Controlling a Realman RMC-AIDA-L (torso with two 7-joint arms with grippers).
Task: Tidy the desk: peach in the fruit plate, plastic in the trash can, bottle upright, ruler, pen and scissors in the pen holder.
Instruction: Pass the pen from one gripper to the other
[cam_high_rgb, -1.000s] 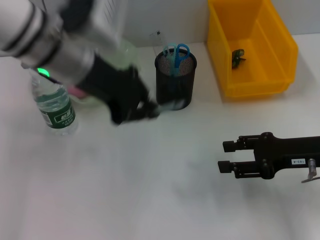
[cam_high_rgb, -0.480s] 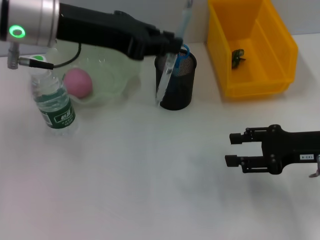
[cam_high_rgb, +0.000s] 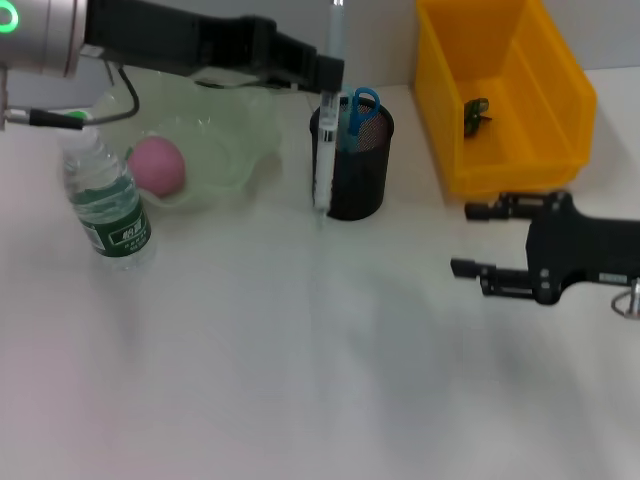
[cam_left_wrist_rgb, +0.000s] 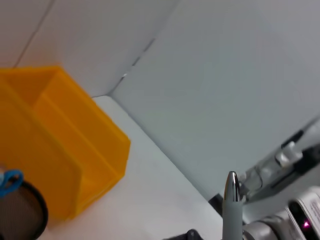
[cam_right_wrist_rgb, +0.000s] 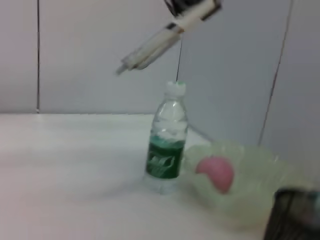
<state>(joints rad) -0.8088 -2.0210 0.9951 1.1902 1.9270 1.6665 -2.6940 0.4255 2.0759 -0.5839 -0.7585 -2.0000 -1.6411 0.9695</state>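
Left claw (cam_high_rgb: 325, 78) clamped on pen (cam_high_rgb: 324, 150); since half second ago pen swung from slant to near upright, lower end beside pen holder (cam_high_rgb: 351, 160) rim, outside mesh, not yet in. You need to lift and shift it over opening before release. Scissors (cam_high_rgb: 356, 108) already in holder. Peach (cam_high_rgb: 157, 165) in fruit plate (cam_high_rgb: 235, 150), bottle (cam_high_rgb: 108, 208) upright beside plate. Right claw (cam_high_rgb: 478, 240), fingers apart, empty, drifted nearer trash can (cam_high_rgb: 505, 95); plastic (cam_high_rgb: 475, 115) inside.

Your left gripper (cam_high_rgb: 325, 80) is clamped shut beside the black mesh pen holder (cam_high_rgb: 352, 170); your right gripper (cam_high_rgb: 470, 238) hovers spread, well apart.
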